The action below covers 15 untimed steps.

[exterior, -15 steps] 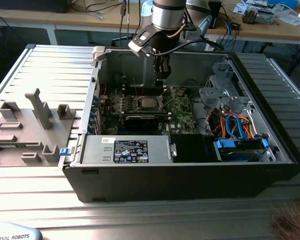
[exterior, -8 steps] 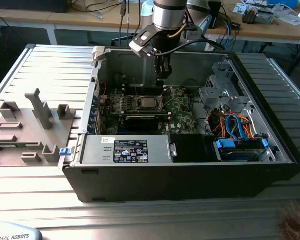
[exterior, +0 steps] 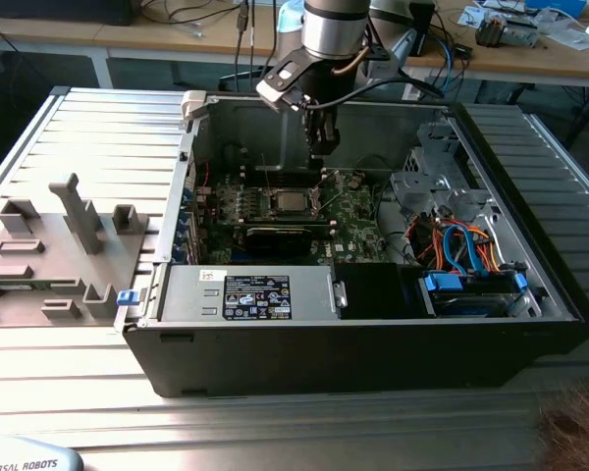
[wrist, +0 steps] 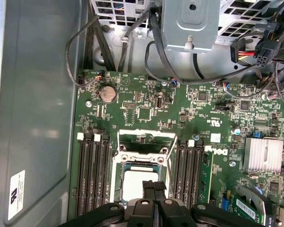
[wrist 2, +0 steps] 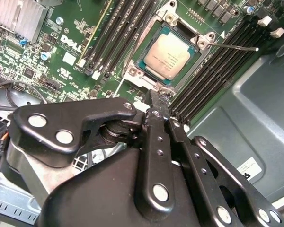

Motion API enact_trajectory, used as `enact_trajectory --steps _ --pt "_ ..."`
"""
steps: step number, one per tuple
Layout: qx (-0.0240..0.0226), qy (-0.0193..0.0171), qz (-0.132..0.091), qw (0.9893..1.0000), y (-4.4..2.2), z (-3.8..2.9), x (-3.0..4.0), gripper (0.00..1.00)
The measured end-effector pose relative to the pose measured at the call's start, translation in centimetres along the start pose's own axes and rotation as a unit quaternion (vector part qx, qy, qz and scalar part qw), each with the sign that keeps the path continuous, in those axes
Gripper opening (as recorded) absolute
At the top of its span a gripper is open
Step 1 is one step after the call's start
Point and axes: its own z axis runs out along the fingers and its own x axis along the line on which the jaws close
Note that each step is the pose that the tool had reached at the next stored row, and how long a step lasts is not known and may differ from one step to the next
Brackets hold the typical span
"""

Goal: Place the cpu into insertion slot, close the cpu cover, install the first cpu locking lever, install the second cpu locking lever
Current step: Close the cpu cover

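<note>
The computer case (exterior: 324, 343) lies open on the ribbed metal worktop (exterior: 79, 392). A grey plastic holder (exterior: 69, 245) stands on the worktop at the exterior view's left, well apart from the arm.

The arm reaches down into the case from the far side. The claw (exterior: 319, 147) hangs over the green board, near the slot (wrist 2: 138, 75). In both wrist views the claw (wrist 2: 157, 100) (wrist: 154, 185) has its two fingers pressed together w/ nothing btw. them. In the first wrist view the tips overlap the edge of the chip, but I cannot tell if they touch it.

The chip (exterior: 291, 203) (wrist 2: 169, 56) (wrist: 135, 182) sits flat inside the slot (wrist: 116, 163), silver top up.

The cover (wrist: 146, 132) is not down on the chip. It stands tilted up from one edge of the slot, and the board shows through its window.

A thin wire lever (wrist 2: 236, 46) sticks out free beside the slot, not hooked.

Black memory slots (wrist: 92, 175) run along both sides of the slot. A ribbed silver heatsink (wrist: 264, 155) sits on the board, apart from the slot.
</note>
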Motion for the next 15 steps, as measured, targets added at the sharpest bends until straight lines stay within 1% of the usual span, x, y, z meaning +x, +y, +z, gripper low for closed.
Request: enact_trajectory --steps 6,15 --pt "0.0001 -0.0010 0.000 1.0000 0.20 0.00 -0.02 0.11" --pt "0.0001 -0.0010 0.000 1.0000 0.64 0.00 -0.05 0.11"
